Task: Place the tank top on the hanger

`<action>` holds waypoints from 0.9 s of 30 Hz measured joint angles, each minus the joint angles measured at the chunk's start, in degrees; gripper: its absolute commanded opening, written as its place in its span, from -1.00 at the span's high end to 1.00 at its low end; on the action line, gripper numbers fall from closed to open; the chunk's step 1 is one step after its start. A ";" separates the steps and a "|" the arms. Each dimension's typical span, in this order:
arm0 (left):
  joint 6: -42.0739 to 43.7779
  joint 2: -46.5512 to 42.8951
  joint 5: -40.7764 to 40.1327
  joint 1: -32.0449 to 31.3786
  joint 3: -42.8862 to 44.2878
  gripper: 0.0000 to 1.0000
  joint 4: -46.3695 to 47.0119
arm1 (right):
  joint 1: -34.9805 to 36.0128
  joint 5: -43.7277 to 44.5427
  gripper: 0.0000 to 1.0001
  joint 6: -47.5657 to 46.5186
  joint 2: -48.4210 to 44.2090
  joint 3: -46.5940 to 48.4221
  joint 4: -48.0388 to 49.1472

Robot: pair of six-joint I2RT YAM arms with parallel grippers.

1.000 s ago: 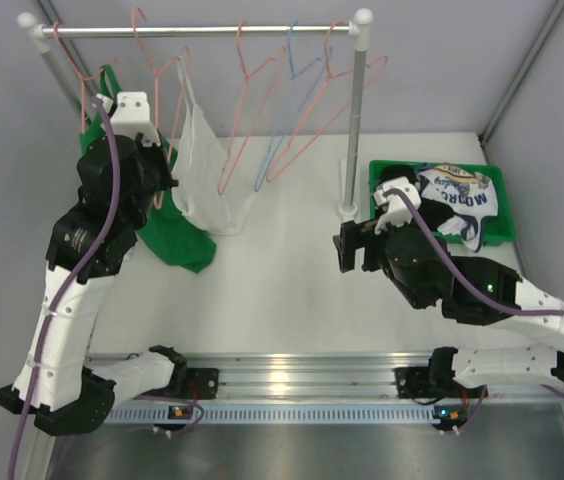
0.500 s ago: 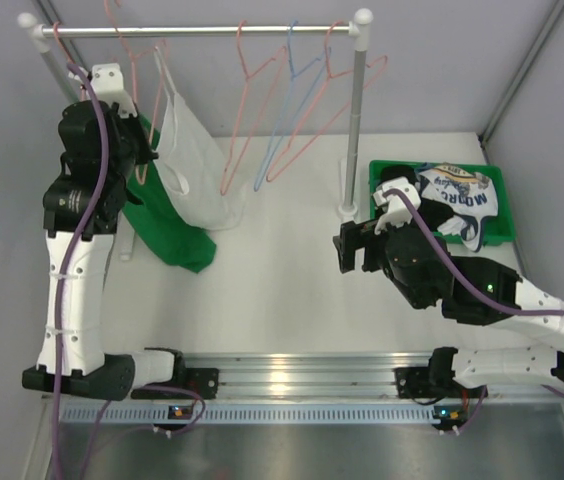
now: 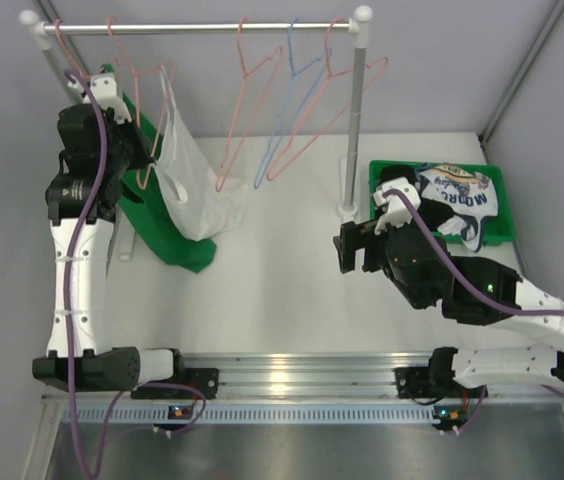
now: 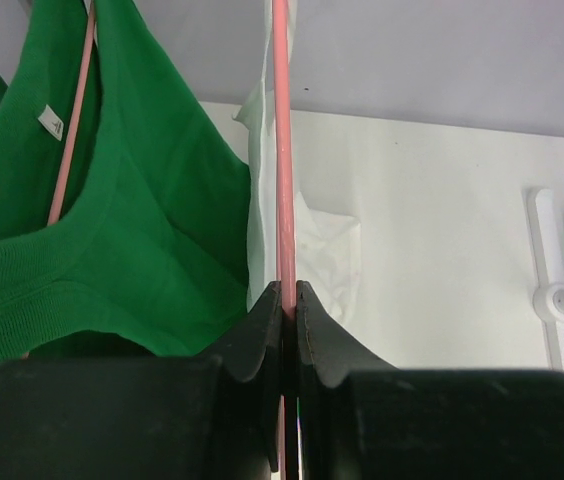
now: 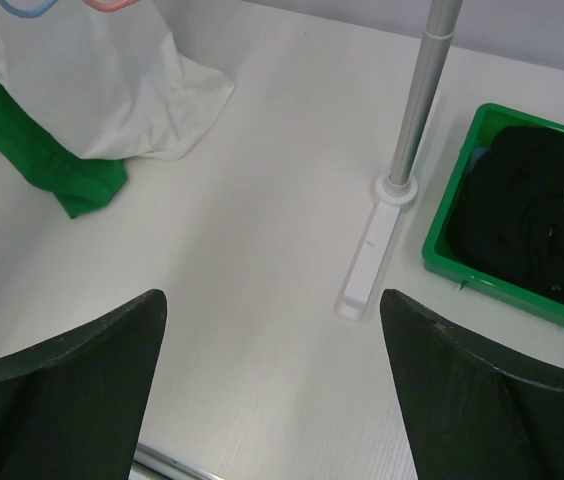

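Tank top: the tank top (image 3: 198, 193) is plain white thin fabric, creased, with a narrow strap running up to the wire.
Tank top location: it hangs below the left part of the rail (image 3: 202, 28), just beside the green top (image 3: 168, 236), with its lower edge bunched on the tabletop (image 3: 282, 290).
Hanger: the hanger (image 4: 282, 150) is thin pink wire, and the white fabric lies right behind it in the left wrist view.
Left end effector: the left end effector (image 4: 284, 290) is raised by the rail, its fingers pressed together on the pink wire.
Right end effector: the right end effector (image 5: 270, 297) is spread wide and holds nothing, above the tabletop near the rail's post.
Green bin: the bin (image 3: 392, 166) sits at the right of the tabletop.
Bin contents: a white garment with blue lettering (image 3: 459, 195) and a dark garment (image 5: 532, 210).
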 measured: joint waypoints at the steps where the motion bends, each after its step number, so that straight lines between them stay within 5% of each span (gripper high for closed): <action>1: -0.02 0.00 0.13 0.07 -0.39 1.00 0.22 | 0.00 0.00 -0.75 0.00 0.00 0.02 0.00; 9: 0.00 -0.52 0.09 0.13 -3.13 0.98 2.49 | 0.00 -0.04 -0.76 -0.17 0.00 0.00 0.04; 15: -0.02 -1.22 -1.29 0.13 -3.69 0.54 2.45 | 0.00 -0.15 -0.77 -0.44 0.02 0.00 0.07; 27: -0.13 -2.62 -5.01 0.22 -4.22 0.10 2.40 | 0.00 -0.70 -0.77 -0.57 0.98 0.00 0.09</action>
